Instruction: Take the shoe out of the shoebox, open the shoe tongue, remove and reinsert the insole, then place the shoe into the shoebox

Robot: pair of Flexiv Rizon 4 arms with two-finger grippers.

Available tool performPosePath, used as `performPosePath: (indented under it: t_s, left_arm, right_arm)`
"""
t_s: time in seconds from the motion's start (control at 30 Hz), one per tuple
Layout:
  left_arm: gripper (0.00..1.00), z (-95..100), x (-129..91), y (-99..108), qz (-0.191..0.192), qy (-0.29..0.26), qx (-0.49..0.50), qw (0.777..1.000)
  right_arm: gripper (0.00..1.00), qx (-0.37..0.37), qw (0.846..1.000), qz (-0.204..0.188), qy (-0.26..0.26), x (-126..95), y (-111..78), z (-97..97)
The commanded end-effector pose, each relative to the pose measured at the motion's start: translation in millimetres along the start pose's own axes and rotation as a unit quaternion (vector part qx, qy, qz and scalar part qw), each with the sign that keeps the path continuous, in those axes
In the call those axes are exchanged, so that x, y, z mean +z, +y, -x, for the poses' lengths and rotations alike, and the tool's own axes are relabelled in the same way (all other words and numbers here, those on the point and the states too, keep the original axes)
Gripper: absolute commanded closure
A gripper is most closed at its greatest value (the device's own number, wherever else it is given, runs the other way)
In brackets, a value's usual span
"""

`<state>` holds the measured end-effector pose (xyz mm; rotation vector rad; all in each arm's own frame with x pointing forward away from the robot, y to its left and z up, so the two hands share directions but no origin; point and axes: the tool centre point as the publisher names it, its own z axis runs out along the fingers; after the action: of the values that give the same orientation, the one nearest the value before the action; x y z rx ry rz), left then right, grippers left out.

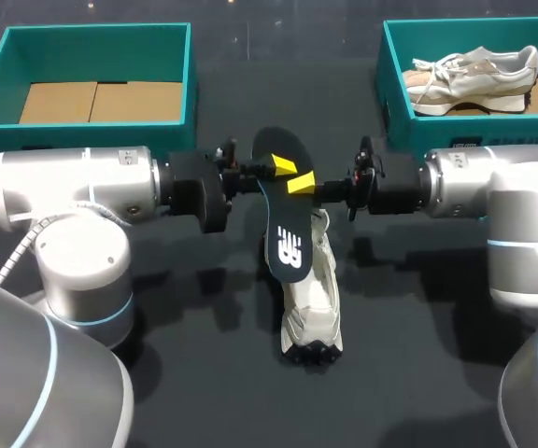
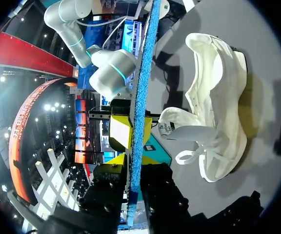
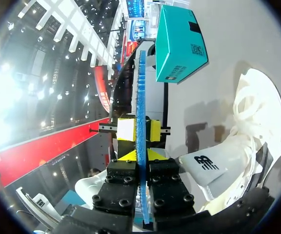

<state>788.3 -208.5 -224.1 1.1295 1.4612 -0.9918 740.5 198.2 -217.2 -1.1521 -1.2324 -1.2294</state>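
I see a white cloth shoe [image 1: 314, 299], soft-looking, at the lower middle. The insole [image 1: 286, 233] is smooth black, rough blue underneath.

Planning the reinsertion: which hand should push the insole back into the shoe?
Probably left. Left hand and right hand both clamp the insole, but the right is about to let go.
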Motion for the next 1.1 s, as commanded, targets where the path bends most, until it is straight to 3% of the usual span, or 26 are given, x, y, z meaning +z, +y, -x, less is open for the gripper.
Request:
performPosePath:
  t_s: [0.03, 0.3, 0.33, 0.37, 0.47, 0.8, 1.0, 1.1]
  left_arm:
    - [1.0, -0.9, 7, 0, 0.003, 0.003, 0.004, 1.0]
    - [1.0, -3.3, 7, -2, 0.003, 0.004, 0.01, 1.0]
    - [1.0, -3.2, 6, -2, 0.003, 0.004, 0.011, 1.0]
    - [1.0, -2.8, 5, -3, 0.002, 0.004, 0.011, 1.0]
    - [1.0, -1.2, -1, -4, -0.002, 0.005, 0.011, 1.0]
    - [1.0, 8.3, -34, -21, -0.011, 0.007, 0.02, 1.0]
    - [1.0, 11.6, -45, -36, -0.009, 0.018, 0.029, 0.999]
    - [1.0, 9.9, -48, -46, -0.034, 0.029, 0.018, 0.999]
  right_arm:
    - [1.0, 0.0, 1.0, -0.001, 0.0, 1, -0.9, 0.7]
    - [1.0, 0.002, 1.0, 0.001, 0.004, -1, -1.0, 1.6]
    - [0.69, 0.001, 1.0, 0.002, 0.004, -2, -1.0, 1.7]
    - [0.0, -0.002, 1.0, 0.001, 0.005, -4, -1.3, 1.8]
    - [0.0, -0.015, 1.0, -0.007, -0.007, -11, -3.4, 1.7]
    - [0.0, -0.086, 0.995, -0.032, -0.026, -69, -15.6, 7.6]
    - [0.0, -0.086, 0.995, -0.032, -0.026, -69, -15.6, 7.6]
    - [0.0, -0.086, 0.995, -0.032, -0.026, -69, -15.6, 7.6]
